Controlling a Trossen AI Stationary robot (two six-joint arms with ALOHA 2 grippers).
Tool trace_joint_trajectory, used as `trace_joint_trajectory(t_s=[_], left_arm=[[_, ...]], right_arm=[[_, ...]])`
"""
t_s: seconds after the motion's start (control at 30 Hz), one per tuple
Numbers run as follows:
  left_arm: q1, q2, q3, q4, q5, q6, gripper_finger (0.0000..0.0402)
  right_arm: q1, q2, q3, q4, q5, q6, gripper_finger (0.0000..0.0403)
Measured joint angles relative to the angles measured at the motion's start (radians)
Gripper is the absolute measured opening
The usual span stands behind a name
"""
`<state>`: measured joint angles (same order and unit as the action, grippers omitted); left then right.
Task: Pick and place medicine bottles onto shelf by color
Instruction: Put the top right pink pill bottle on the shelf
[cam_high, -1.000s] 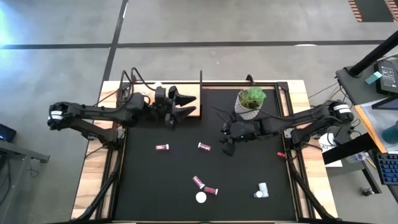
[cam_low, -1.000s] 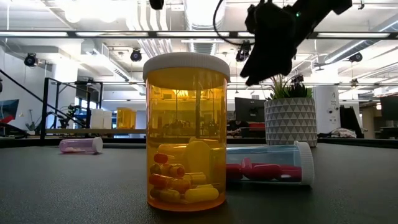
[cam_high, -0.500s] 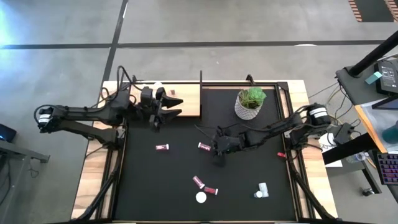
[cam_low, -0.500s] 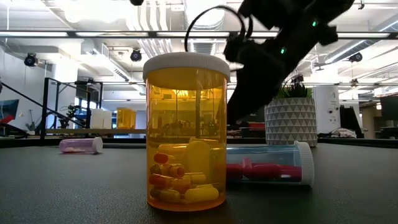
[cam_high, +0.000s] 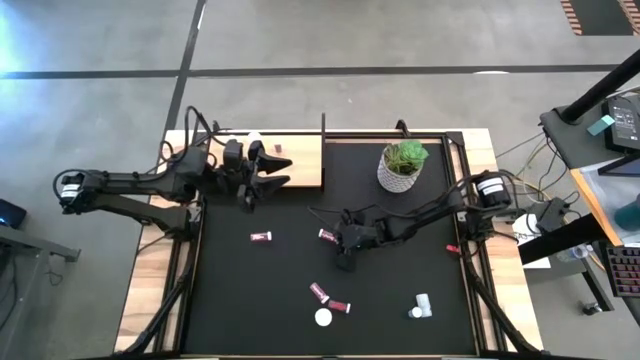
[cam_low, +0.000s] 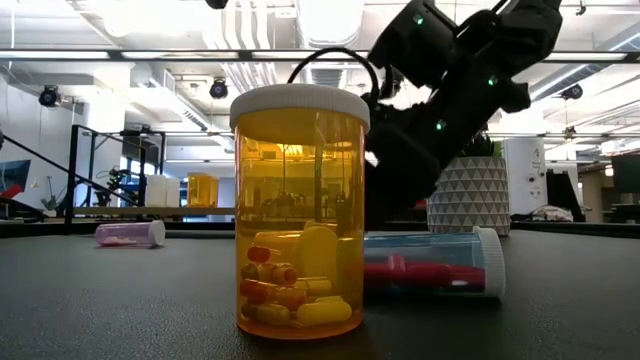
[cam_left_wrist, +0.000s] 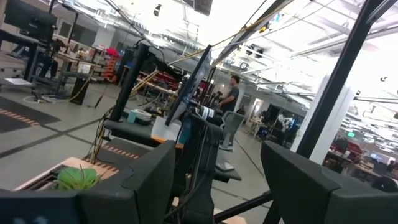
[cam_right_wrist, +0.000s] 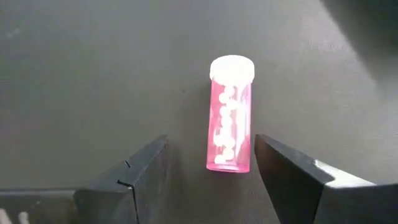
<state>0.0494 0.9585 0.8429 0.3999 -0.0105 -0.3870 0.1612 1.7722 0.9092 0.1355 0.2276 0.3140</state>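
**Between the right jaws: a pink bottle on its side**

Between the spread jaws of the right gripper (cam_right_wrist: 211, 180), untouched, lies the pink medicine bottle (cam_right_wrist: 229, 118) on the black mat (cam_right_wrist: 81, 74); it looks light, rigid, prone to rolling; best pinched across its body; the left gripper (cam_high: 262, 172), parted and empty, hangs over the shelf (cam_high: 303, 160).

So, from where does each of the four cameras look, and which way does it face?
High view: above the table, facing straight down; shows both arms, the left tool over the shelf, the right tool by a pink bottle.
Low view: at mat height, facing level across; an amber bottle in front, a dark arm behind.
Left wrist view: on the left arm, facing the room; shows its fingers.
Right wrist view: facing down at the pink bottle, its tool open.
High and right wrist views share that bottle.
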Motion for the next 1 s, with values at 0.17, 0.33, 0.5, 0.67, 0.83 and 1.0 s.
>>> trace_joint_trajectory(t_s=[0.17,0.33,0.5,0.67,0.83,1.0], left_arm=[[0.0,0.001,0.0,0.0,0.0,0.0,0.0222],[0.0,0.002,-0.001,0.0,0.0,0.0,0.0222],[0.0,0.003,-0.007,0.0,0.002,-0.001,0.0222],[0.0,0.003,-0.035,-0.025,0.013,-0.085,0.0222],[0.0,0.012,-0.066,-0.091,0.013,-0.157,0.0222],[-0.001,0.049,-0.066,-0.127,0.013,-0.166,0.0222]], right_arm=[[0.0,0.026,0.0,0.033,0.0,0.0,0.0202],[0.0,0.029,0.0,0.035,0.0,0.016,0.0163],[0.0,0.024,0.0,0.03,0.0,0.022,0.0115],[-0.006,-0.049,0.0,-0.029,0.0,0.036,0.0088],[-0.016,-0.179,-0.001,-0.096,0.009,0.034,0.01],[-0.018,-0.34,-0.001,-0.101,0.01,0.029,0.0102]])
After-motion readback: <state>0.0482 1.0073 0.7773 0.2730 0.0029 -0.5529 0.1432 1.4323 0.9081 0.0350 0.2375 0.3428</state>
